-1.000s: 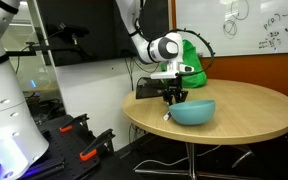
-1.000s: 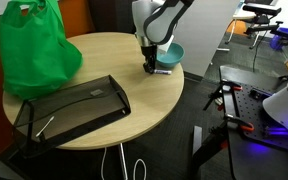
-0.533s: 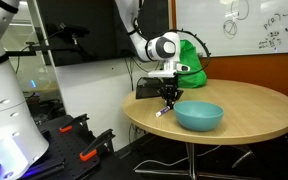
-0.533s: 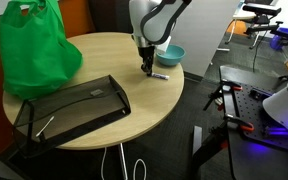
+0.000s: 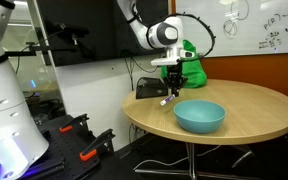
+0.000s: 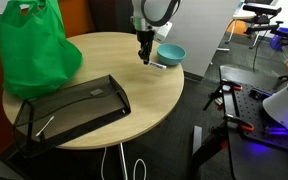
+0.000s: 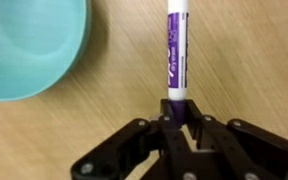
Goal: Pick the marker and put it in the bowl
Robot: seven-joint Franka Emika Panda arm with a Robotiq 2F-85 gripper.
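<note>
The marker (image 7: pixel 176 45), white with a purple end and label, is held by its purple end between the fingers of my gripper (image 7: pixel 176 110). In both exterior views the gripper (image 5: pixel 172 88) (image 6: pixel 144 57) hangs a little above the round wooden table with the marker (image 5: pixel 168 99) slanting down from it, off the tabletop. The light blue-teal bowl (image 5: pixel 199 115) (image 6: pixel 171 53) stands empty on the table right beside the gripper. In the wrist view the bowl (image 7: pixel 29 45) is at the upper left, apart from the marker.
A bright green bag (image 5: pixel 191 60) (image 6: pixel 34 50) stands on the table behind the arm. A black wire tray (image 6: pixel 74 105) lies on the table near its edge. The table edge (image 5: pixel 144 125) is close to the gripper. Robot hardware stands on the floor around.
The gripper was down at the tabletop beside the bowl. It has since risen with the marker in its fingers, so the marker is off the table.
</note>
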